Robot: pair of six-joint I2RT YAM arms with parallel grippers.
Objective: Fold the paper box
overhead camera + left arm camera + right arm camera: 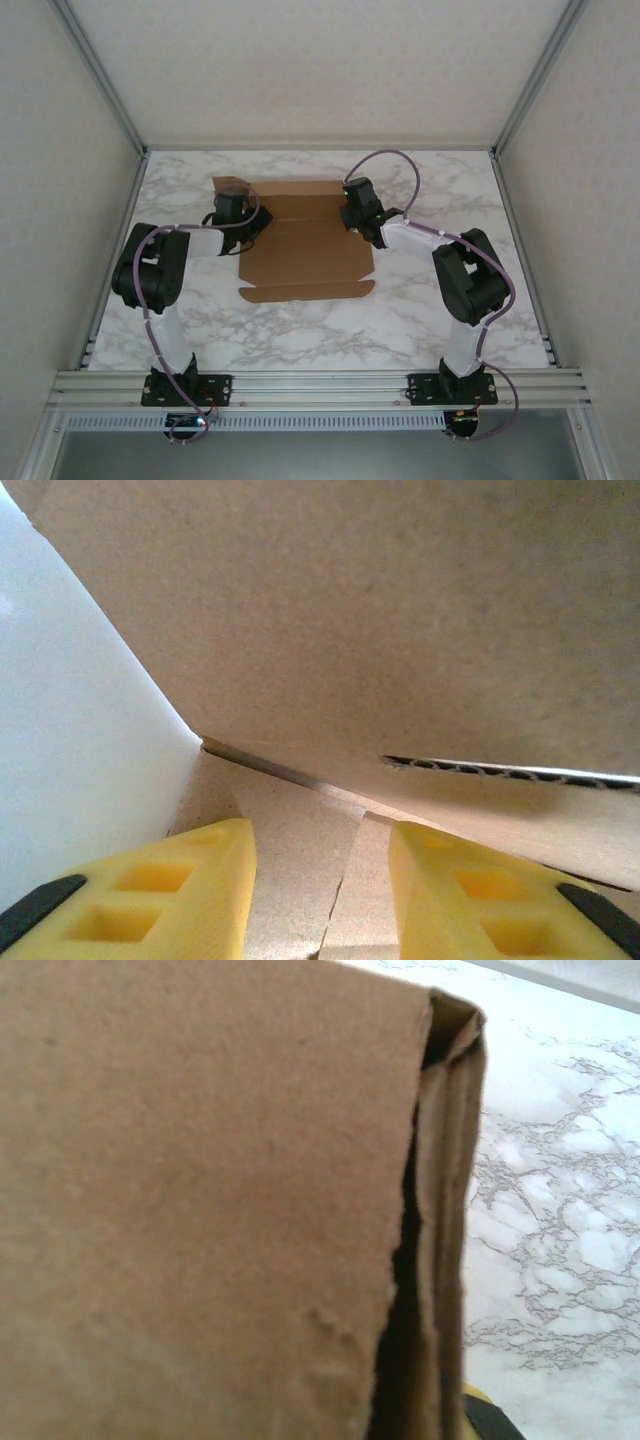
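Observation:
The paper box (305,245) lies as a brown cardboard sheet mid-table, its front flap flat and a small flap raised at its back left corner. My left gripper (232,210) sits at the box's left edge. In the left wrist view its yellow fingers (180,890) stand apart over flat cardboard (300,880), with a raised panel (400,630) just beyond them. My right gripper (355,212) is at the box's back right edge. In the right wrist view a doubled, folded-up cardboard wall (445,1210) runs up from the jaws. One yellow fingertip (482,1417) presses its right side; the other is hidden.
The white marble table (300,340) extends around the box, also seen in the right wrist view (560,1210). An aluminium rail (320,382) carries both arm bases at the near edge. Pale enclosure walls (60,200) close in the left, right and back.

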